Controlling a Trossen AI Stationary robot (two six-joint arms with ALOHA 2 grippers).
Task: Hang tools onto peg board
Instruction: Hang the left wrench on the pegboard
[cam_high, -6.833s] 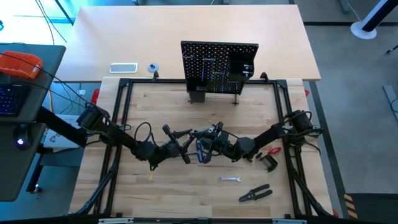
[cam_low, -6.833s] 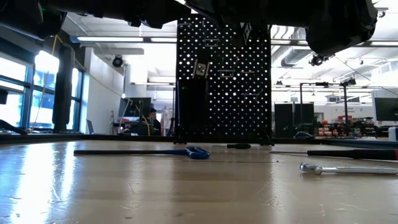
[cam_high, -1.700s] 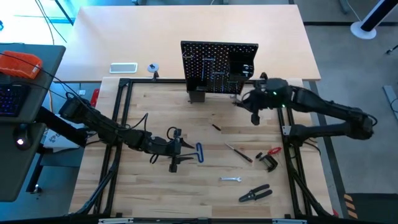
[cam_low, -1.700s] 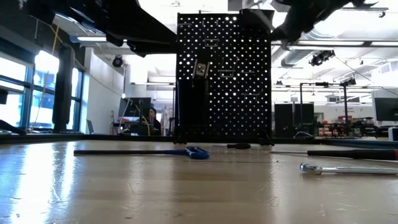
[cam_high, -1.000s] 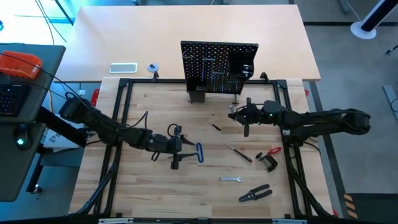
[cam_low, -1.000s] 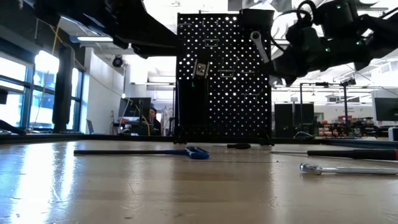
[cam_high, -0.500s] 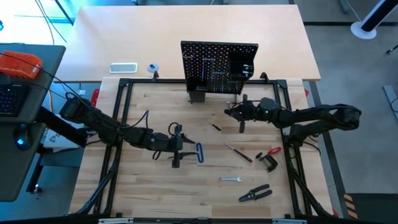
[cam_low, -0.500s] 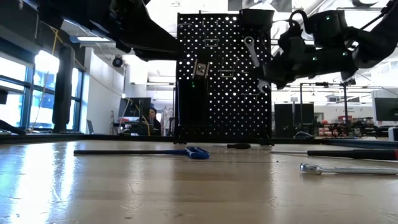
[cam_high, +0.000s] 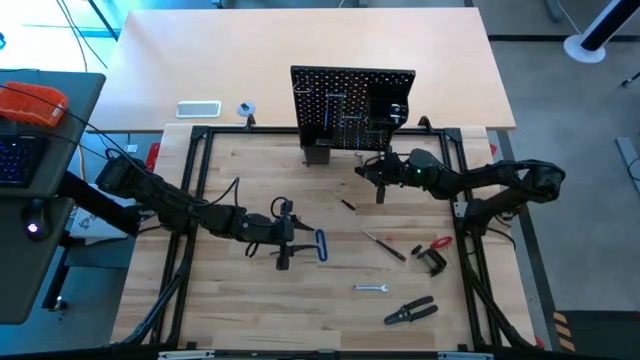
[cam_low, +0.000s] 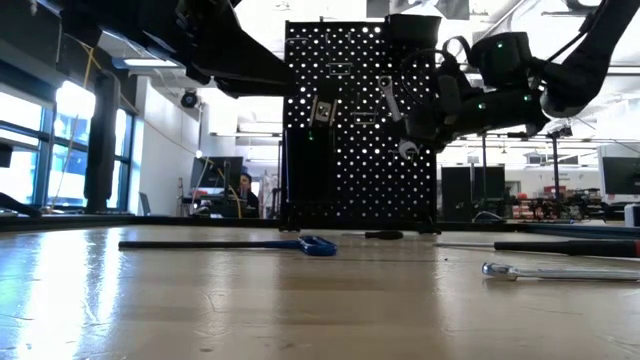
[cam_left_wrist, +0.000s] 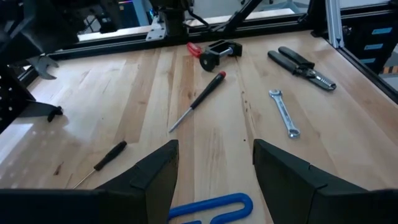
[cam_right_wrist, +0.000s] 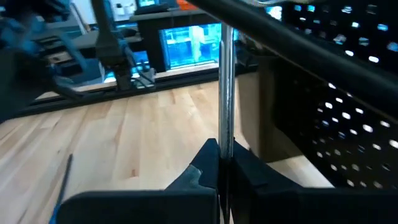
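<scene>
Silver wrench clenched in right end effector, raised close before peg board.
Wrench partly hidden by fingers; no legible writing. Left end effector spread above blue-handled key on surface.

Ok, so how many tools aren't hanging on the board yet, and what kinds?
Wrenches: 2, the table wrench and the held wrench in the right gripper
Screwdrivers: 2, the red-handled screwdriver and the black screwdriver
Pliers: 1
Clamp: 1
Blue key: 1
Total: 7
</scene>
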